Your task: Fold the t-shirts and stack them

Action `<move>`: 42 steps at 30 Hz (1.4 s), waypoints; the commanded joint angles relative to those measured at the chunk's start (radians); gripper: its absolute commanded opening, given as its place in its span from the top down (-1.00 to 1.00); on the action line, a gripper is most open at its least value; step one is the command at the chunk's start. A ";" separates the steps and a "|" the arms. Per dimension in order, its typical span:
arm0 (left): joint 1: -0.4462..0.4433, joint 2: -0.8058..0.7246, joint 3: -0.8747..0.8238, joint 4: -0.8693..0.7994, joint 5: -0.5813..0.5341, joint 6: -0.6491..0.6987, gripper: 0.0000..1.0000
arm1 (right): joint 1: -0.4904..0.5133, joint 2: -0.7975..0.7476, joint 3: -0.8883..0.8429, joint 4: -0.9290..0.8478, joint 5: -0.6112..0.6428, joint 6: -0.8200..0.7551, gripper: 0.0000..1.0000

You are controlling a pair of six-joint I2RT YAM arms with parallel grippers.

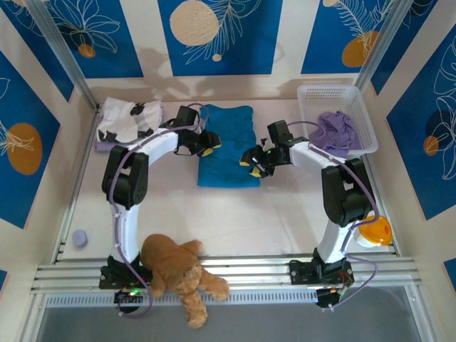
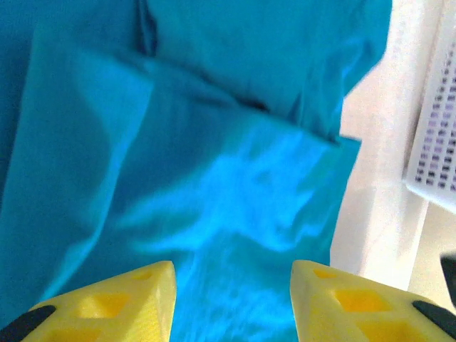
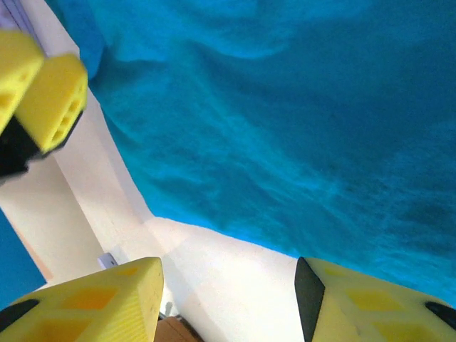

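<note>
The left claw [image 2: 231,276] is open and holds nothing. It hangs over the teal-blue t-shirt [image 1: 229,121]. The right claw [image 3: 228,271] is open too, at the shirt's right edge (one claw on each side, likely to fold it together). The shirt lies mid-table [image 1: 278,214]. The black-and-white t-shirt [image 1: 128,120] lies far left, probably the stack. Lavender t-shirts [image 1: 336,130] sit in the basket [image 1: 324,92].

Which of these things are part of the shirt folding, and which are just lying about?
Part of the job: teal t-shirt, black-blotched white t-shirt, lavender t-shirt in the white basket.

Just lying about: brown teddy bear, orange object by the right arm, small purple object at the left edge.
</note>
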 commanded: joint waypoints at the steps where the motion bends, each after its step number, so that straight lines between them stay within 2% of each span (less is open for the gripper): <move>1: -0.005 -0.051 -0.078 -0.016 0.039 0.058 0.08 | 0.017 0.040 0.028 -0.062 0.036 -0.046 -0.07; 7: -0.012 -0.083 -0.193 -0.043 0.020 0.110 0.07 | 0.021 0.097 0.036 -0.074 0.063 -0.070 -0.07; 12: -0.020 -0.090 -0.286 0.011 0.016 0.086 0.07 | 0.025 0.110 0.000 -0.070 0.078 -0.087 -0.07; 20: -0.039 -0.187 -0.480 0.073 -0.004 0.073 0.07 | 0.049 0.067 -0.121 -0.070 0.069 -0.089 -0.06; 29: -0.132 -0.414 -0.730 0.132 -0.036 0.006 0.06 | 0.131 -0.186 -0.395 -0.048 0.083 -0.041 -0.07; 36: -0.166 -0.617 -0.756 -0.014 -0.117 0.030 0.04 | 0.157 -0.482 -0.534 -0.135 0.137 -0.013 -0.08; 42: -0.177 -0.695 -0.755 -0.135 -0.140 0.049 0.07 | 0.112 -0.584 -0.568 -0.242 0.201 -0.056 -0.07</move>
